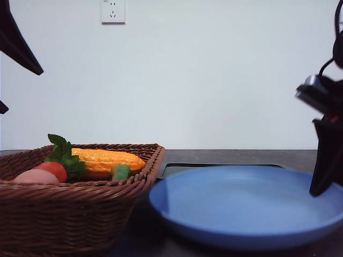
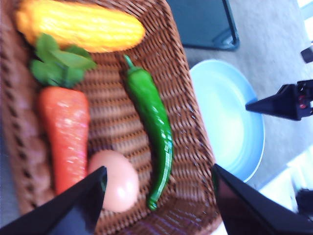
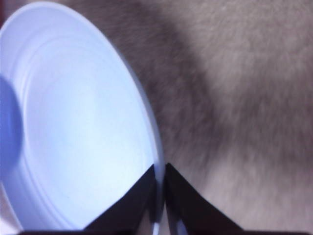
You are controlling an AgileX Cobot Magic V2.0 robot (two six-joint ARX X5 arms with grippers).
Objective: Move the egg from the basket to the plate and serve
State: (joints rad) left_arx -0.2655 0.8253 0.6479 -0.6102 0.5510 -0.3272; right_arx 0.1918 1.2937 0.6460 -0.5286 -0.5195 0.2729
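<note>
Egg (image 2: pixel 117 180) still in the basket (image 2: pixel 188 105), lying on the wicker floor between the carrot (image 2: pixel 63 134) and the green chili pepper (image 2: pixel 154 122), touching or nearly touching the carrot. In the front view the egg (image 1: pixel 36 176) sits at the near left of the basket (image 1: pixel 80 214), just left of the carrot (image 1: pixel 53 169). Corn cob (image 2: pixel 80 25) lies across the far end of the basket; corn cob (image 1: pixel 104 159) also seen from the front, behind the carrot leaves.

Left gripper (image 2: pixel 156 196) hangs above the basket with jaws wide apart, nothing held. One finger is over the edge of the egg, the other out over the basket's right rim. No contact with the egg as far as I can tell.

Plate (image 1: pixel 246 206) is right of the basket, rim just beside the basket's right wall, no food on it. Black tray (image 1: pixel 177 168) partly hidden behind the plate.

Right gripper (image 3: pixel 160 186) is at the plate (image 3: pixel 73 122), fingers nearly closed with the rim running into the narrow gap between them. Looks like it pinches the rim, but the blur makes a firm grasp hard to confirm. Front view shows the right arm (image 1: pixel 324 134) down at the plate's right edge.

Progress, judged: early. Egg not picked up, plate bare. Left to do: close on egg, lift, carry right, set on plate, then serve the plate, for which the right gripper seems pre-positioned.
</note>
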